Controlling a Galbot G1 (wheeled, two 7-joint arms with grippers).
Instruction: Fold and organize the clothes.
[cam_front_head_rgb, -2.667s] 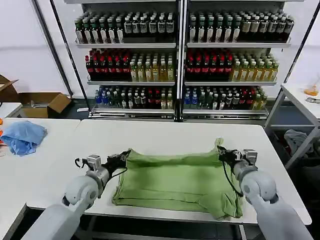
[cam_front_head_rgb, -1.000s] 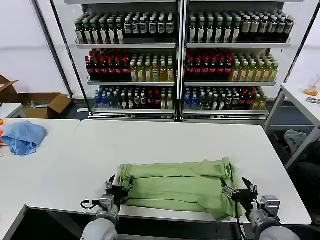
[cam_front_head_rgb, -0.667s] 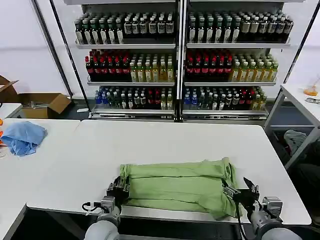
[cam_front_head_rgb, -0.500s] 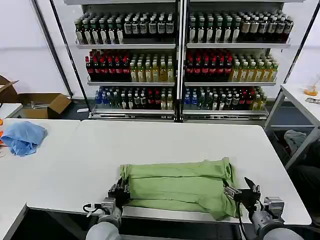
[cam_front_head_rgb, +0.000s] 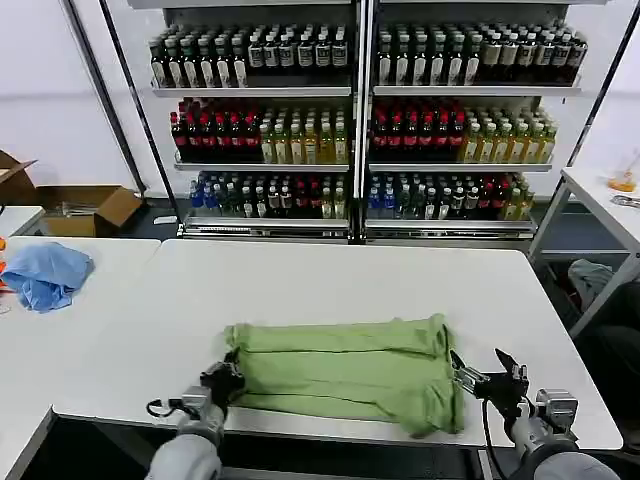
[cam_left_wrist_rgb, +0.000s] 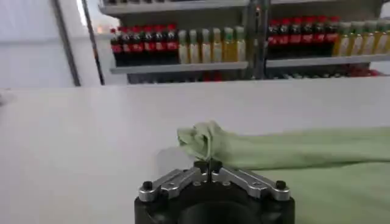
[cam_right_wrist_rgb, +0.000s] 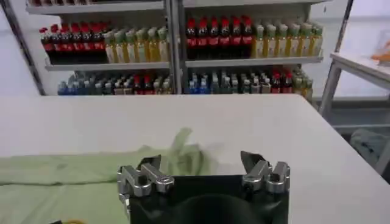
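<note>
The light green shirt (cam_front_head_rgb: 345, 370) lies folded into a long band across the near part of the white worktop (cam_front_head_rgb: 340, 275), its long edges running side to side and its near edge close to the worktop's front rim. The cloth is doubled over, with a rolled fold along the far edge and a bunched corner at each end.

At the shirt's left end sits the left end effector (cam_front_head_rgb: 222, 381), low by the front edge of the worktop. In the left wrist view its fingers (cam_left_wrist_rgb: 210, 167) are drawn together to a narrow point, right up against the bunched corner of the shirt (cam_left_wrist_rgb: 274, 152); I cannot tell whether any cloth is pinched between them.

At the other end, the right end effector (cam_front_head_rgb: 487, 371) hangs just beside the shirt's right edge, spread wide with nothing between its fingers. The right wrist view shows the two fingers (cam_right_wrist_rgb: 146, 173) well apart and the shirt (cam_right_wrist_rgb: 91, 167) lying flat just beyond them.

Off to the left, on a neighbouring worktop, a light blue cloth (cam_front_head_rgb: 42, 272) lies crumpled. Behind stand shelves of bottles (cam_front_head_rgb: 360, 120).
</note>
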